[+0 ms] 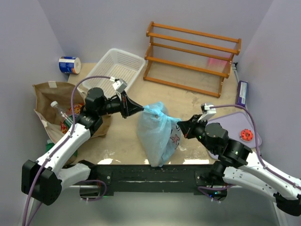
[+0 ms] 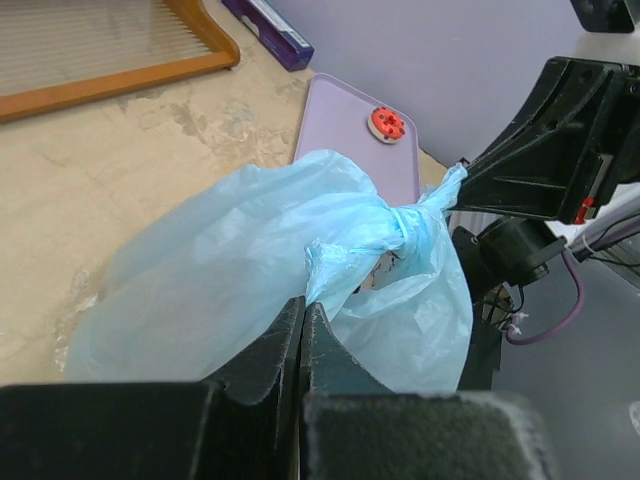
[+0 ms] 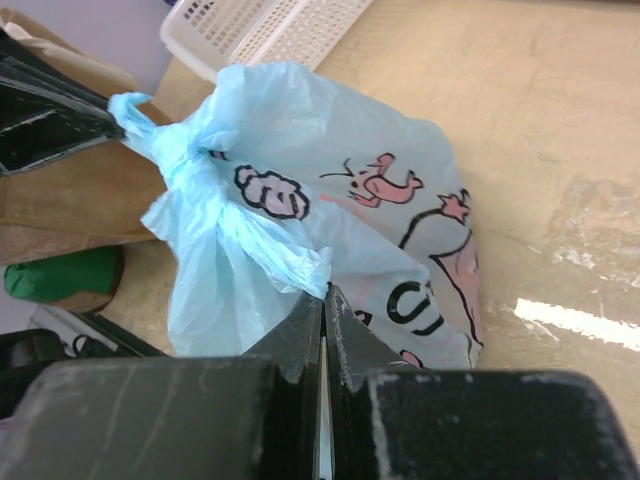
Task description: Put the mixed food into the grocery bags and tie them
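Blue bag (image 1: 157, 136) knotted | left hand (image 1: 142, 109), right hand (image 1: 180, 127) clamped on tails | basket (image 1: 120, 66) behind, paper bag (image 1: 47, 96) left

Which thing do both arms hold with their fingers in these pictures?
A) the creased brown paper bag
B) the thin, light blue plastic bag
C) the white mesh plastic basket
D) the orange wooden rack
B: the left fingers and the right fingers are each shut on a twisted end of the thin, light blue plastic bag, with its knot between them.
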